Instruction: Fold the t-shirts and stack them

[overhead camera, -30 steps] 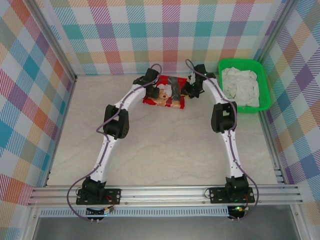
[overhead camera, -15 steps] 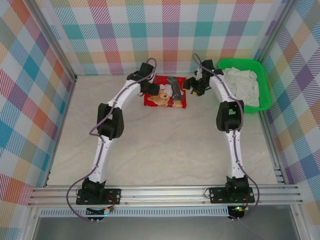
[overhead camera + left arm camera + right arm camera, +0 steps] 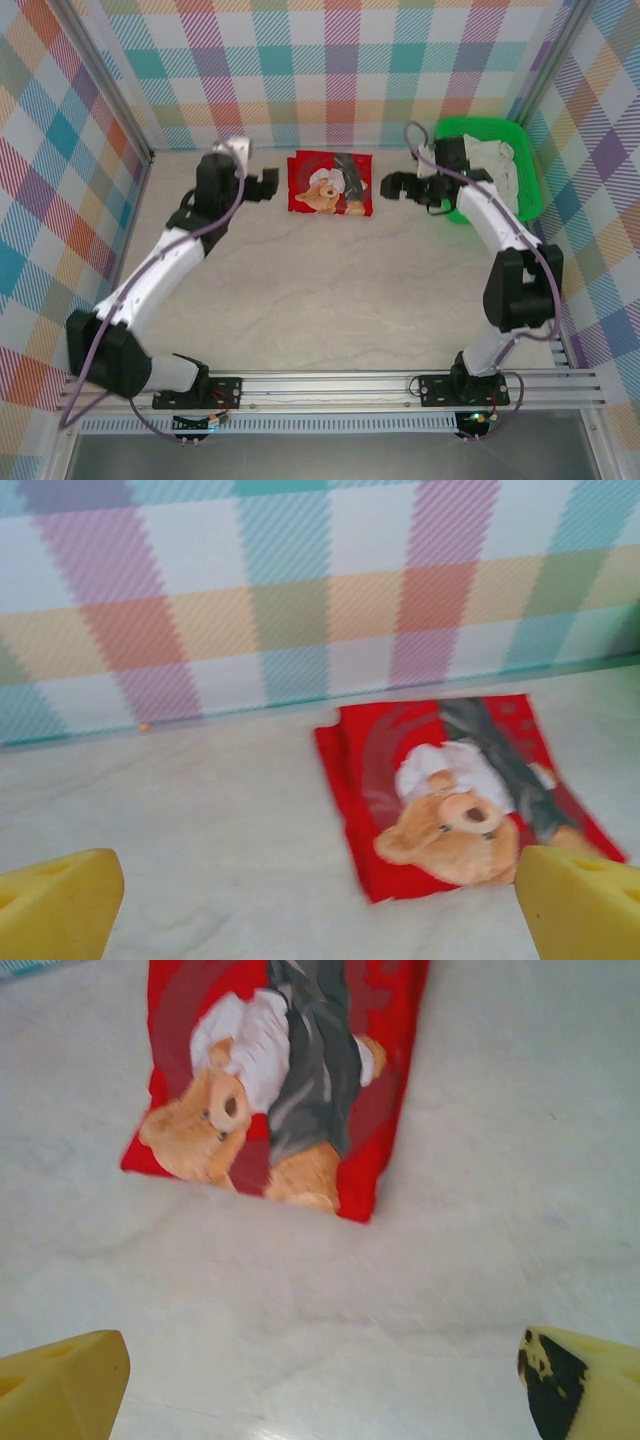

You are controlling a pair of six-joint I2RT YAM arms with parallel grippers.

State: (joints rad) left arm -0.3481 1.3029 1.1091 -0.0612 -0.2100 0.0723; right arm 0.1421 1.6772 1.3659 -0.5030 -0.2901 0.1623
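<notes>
Left claw (image 3: 262, 184): jaws wide apart, nothing in them. Right claw (image 3: 392, 186): same, wide apart and empty. Folded red tee (image 3: 330, 183) lies flat on the table (image 3: 320, 300) between the two claws, clear of both, bear print up. Green basket (image 3: 480, 123) with white cloth (image 3: 485, 170) sits just behind the right claw, and that arm's wrist overlaps its near rim.

Risks, my read:
- The right arm is tight against the basket, so a swing toward the cloth could clip the rim and shove the basket.
- The tee is a loose fold with nothing pinning it. A low pass by either claw could drag an edge and open it.
- Dropping the next piece off-centre would skew the stack.

Versus a second ago, both claws were down on the tee with jaws much narrower. Now both are off it, one to each side, and opened up. The left arm has swung well out to its own side. The tee looks squarer and flatter.
</notes>
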